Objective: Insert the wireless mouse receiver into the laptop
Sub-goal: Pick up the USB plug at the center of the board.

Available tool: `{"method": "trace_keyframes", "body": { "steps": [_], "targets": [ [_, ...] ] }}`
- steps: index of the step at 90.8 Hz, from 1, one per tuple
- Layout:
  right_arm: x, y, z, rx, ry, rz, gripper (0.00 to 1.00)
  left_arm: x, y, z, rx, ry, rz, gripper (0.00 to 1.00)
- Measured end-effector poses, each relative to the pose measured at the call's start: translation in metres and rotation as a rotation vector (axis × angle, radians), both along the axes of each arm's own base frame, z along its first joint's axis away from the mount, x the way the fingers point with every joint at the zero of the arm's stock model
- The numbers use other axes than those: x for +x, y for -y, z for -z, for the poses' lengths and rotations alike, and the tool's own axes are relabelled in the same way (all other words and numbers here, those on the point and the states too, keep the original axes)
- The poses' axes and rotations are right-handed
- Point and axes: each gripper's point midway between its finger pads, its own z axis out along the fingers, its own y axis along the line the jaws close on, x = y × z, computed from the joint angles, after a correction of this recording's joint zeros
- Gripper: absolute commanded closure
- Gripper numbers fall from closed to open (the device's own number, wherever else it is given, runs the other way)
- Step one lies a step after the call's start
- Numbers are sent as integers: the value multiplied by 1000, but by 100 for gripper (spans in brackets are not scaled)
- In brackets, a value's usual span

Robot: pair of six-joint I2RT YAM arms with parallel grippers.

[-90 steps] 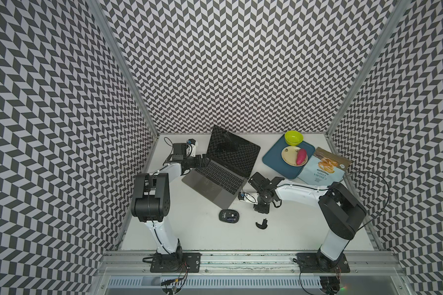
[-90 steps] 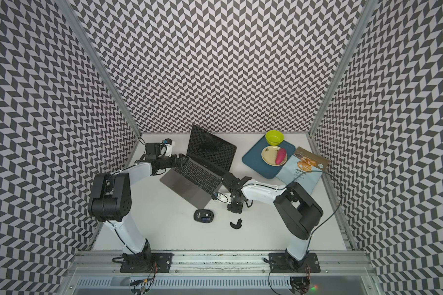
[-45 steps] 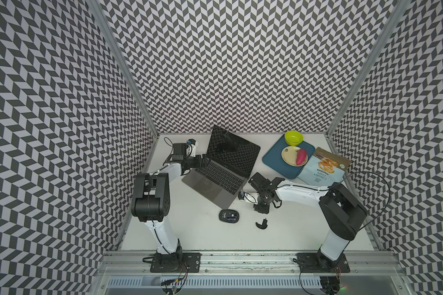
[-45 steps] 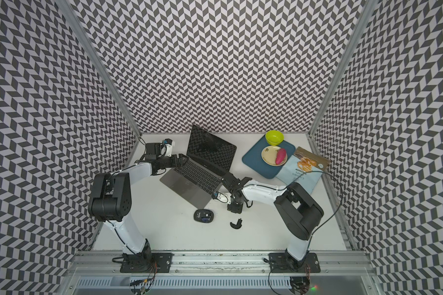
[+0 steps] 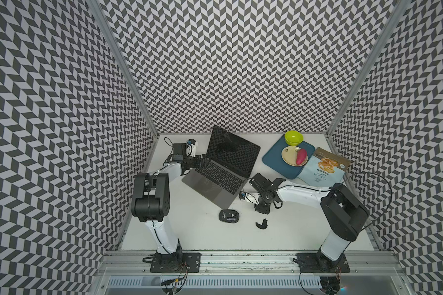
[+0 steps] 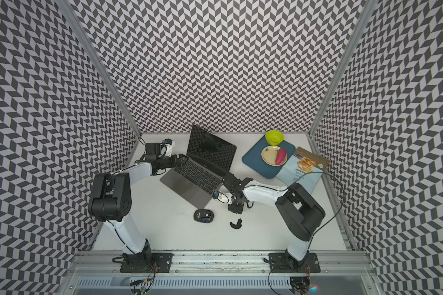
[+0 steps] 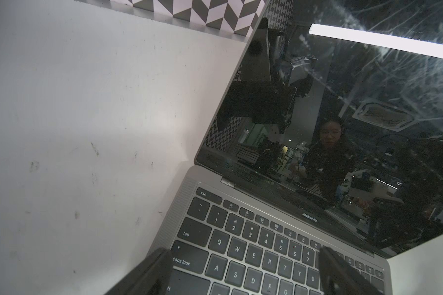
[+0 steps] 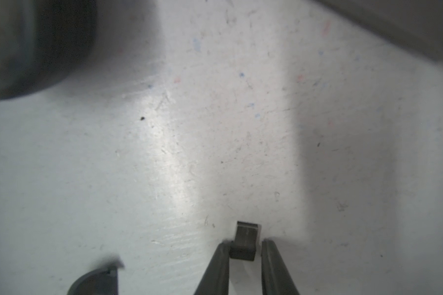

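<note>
The wireless mouse receiver (image 8: 246, 233), a tiny dark nub with a metal plug, lies on the white table. My right gripper (image 8: 244, 243) points down at it, jaws narrow and astride its black cap. One fingertip (image 8: 221, 249) touches the cap and a sliver of table shows beside the other. The dark-grey laptop (image 5: 215, 178) (image 6: 192, 176) stands open at the back left. My left gripper (image 7: 242, 251) hangs wide open over its keyboard (image 7: 253, 255), holding nothing.
The oval black mouse (image 5: 229, 216) and its curved cover piece (image 5: 262, 224) lie in front of the right gripper. At the back right, a blue tray (image 5: 271, 159) carries a green bowl (image 5: 293, 137) and a plate (image 5: 289, 156). A chips bag (image 5: 322, 171) lies beside it.
</note>
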Motion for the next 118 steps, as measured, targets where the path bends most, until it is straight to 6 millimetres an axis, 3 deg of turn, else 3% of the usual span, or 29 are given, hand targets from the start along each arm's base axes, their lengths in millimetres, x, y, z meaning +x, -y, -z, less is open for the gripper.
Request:
{"method": "trace_keyframes", "body": {
  "steps": [25,56,76,93,118],
  "targets": [
    [-2,-2,0,13,-18,3,84,0,0,0,1,0,-1,5],
    [1,-21,-4,79,-68,19,84,0,-1,0,3,1,-4,5],
    [25,-38,-13,117,-44,111,82,1,-7,0,3,1,-16,5],
    [42,-37,-5,95,-20,202,82,2,-12,1,4,-1,-28,5],
    [66,-44,-5,106,43,310,81,5,-27,17,2,-37,-63,5]
  ]
}}
